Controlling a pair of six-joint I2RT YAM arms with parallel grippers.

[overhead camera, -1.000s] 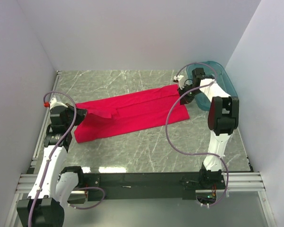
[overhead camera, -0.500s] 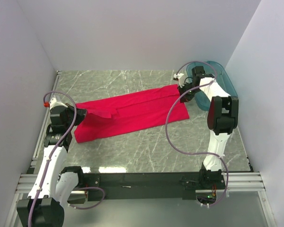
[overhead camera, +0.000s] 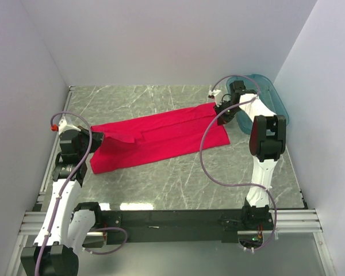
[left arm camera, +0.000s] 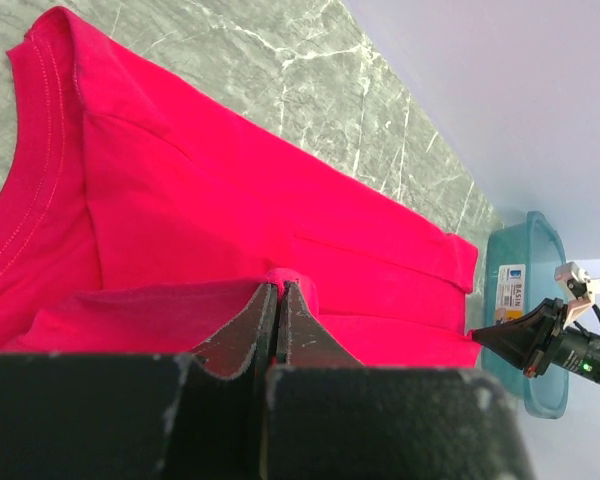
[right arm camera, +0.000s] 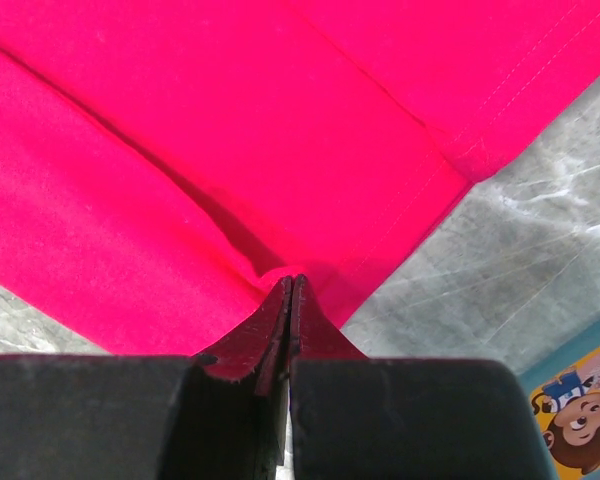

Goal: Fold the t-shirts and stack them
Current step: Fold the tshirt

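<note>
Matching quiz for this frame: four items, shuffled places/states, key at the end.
1. red cotton t-shirt
2. teal plastic tub
3. left gripper
4. right gripper

A. far-right corner of the table
B. shut on the shirt's right end, near the tub
C. stretched across the middle of the table
D. shut on the shirt's left end

Pairs: 1-C, 2-A, 3-D, 4-B

**Right gripper (overhead camera: 220, 110) shifts back and left with the shirt corner**

Clamped on the far right corner of the red t-shirt (overhead camera: 155, 138), the right gripper now sits a little farther from the arm bases and a little more to the left than a second ago. The right arm (overhead camera: 266, 138) leans left with it, its elbow drawing away from the right wall. The shirt's right hem stays put at its near corner. The left arm (overhead camera: 75, 150) edges a touch leftward at the wrist
</note>
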